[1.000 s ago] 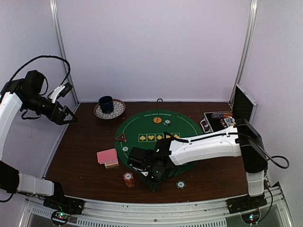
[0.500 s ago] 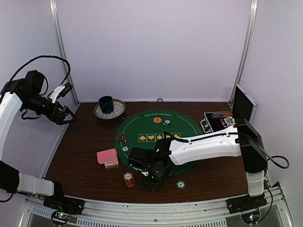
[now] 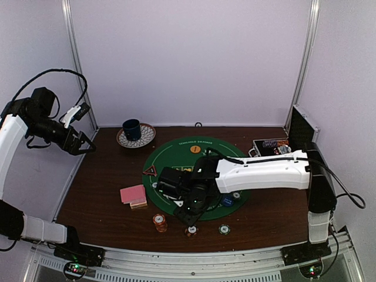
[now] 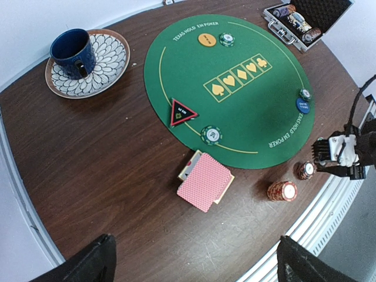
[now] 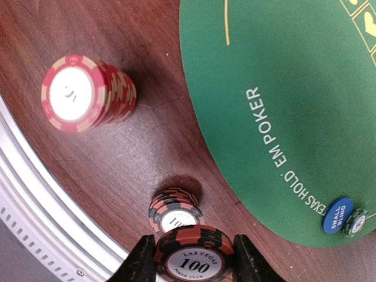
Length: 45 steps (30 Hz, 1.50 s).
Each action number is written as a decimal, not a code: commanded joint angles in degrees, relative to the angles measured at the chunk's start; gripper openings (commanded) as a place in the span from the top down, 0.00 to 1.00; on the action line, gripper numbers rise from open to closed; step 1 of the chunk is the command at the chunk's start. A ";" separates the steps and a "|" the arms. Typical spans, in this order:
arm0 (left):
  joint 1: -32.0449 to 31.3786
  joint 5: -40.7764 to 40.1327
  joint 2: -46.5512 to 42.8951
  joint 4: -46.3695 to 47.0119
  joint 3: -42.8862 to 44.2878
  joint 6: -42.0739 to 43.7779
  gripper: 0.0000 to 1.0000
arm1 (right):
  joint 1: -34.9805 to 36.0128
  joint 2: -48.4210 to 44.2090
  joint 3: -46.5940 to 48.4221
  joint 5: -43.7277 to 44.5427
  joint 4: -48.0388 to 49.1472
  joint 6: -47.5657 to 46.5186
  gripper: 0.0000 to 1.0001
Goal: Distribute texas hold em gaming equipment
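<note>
Currently right jaws grip a dark-red 100 chip (image 5: 194,254) near a second chip (image 5: 173,215)

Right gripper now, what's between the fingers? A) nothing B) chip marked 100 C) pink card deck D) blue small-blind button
B: in the right wrist view the right gripper clamps a dark red chip marked 100 between its two fingers, held above the table.

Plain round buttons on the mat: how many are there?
2. The orange round button lies at the far rim of the green mat; the blue round button at its right rim.
</note>
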 commanded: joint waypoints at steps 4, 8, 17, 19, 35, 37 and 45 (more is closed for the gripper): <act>0.38 0.81 -1.02 -0.06 0.02 0.95 0.02 | -6.39 -4.17 4.25 2.85 -2.96 -1.86 0.64; 0.38 1.31 -0.72 -0.06 -0.26 0.94 0.02 | -15.66 -2.52 8.12 6.37 -3.75 -2.57 0.66; 0.38 1.04 -0.86 -0.02 -0.38 1.06 0.02 | -30.60 11.44 25.82 8.55 -5.02 -6.99 0.66; 0.38 1.03 -0.75 -0.06 -0.32 1.06 0.02 | -32.40 15.26 30.81 8.39 -5.58 -7.72 0.66; 0.38 1.42 1.24 -0.05 0.09 1.55 0.03 | -40.97 27.29 35.69 4.39 -1.37 -8.70 0.65; 0.38 1.43 1.62 -0.03 0.16 1.57 0.02 | -41.29 28.38 36.92 3.65 -1.24 -8.90 0.64; 0.38 1.80 2.61 -0.02 0.88 1.59 0.02 | -42.15 32.49 41.79 1.96 -0.90 -8.53 0.63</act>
